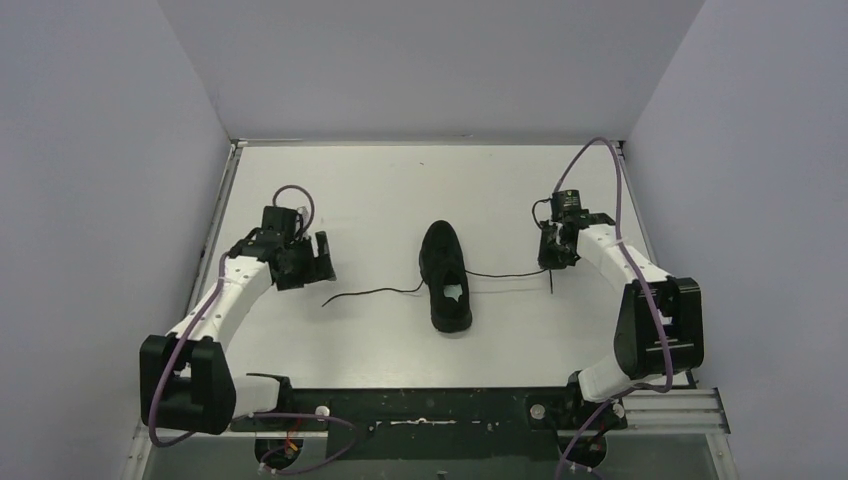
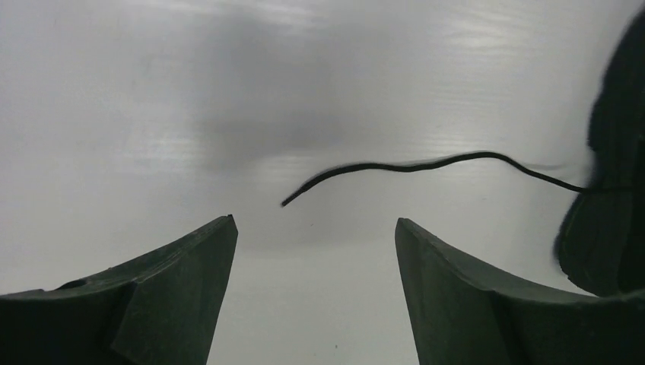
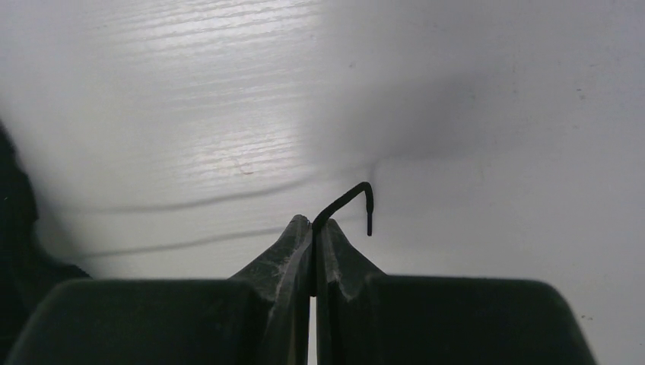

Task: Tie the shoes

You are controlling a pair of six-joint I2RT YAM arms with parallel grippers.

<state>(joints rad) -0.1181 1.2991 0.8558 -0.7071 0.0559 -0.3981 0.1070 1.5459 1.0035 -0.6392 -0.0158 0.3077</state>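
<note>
The black shoe [image 1: 445, 275] lies mid-table with its toe pointing away from the arms. Its left lace [image 1: 370, 292] lies loose on the table, running left from the shoe. My left gripper [image 1: 318, 262] hovers open just beyond that lace's tip. In the left wrist view the lace [image 2: 395, 166] lies ahead of the open left gripper [image 2: 316, 220], untouched, with the shoe [image 2: 608, 190] at the right edge. The right lace [image 1: 510, 273] stretches from the shoe to my right gripper [image 1: 553, 264]. That gripper [image 3: 313, 222] is shut on the lace, whose bent tip [image 3: 357, 194] pokes out past the fingers.
The white table [image 1: 360, 190] is walled by grey panels on the left, back and right. A black rail [image 1: 420, 405] with the arm bases runs along the near edge.
</note>
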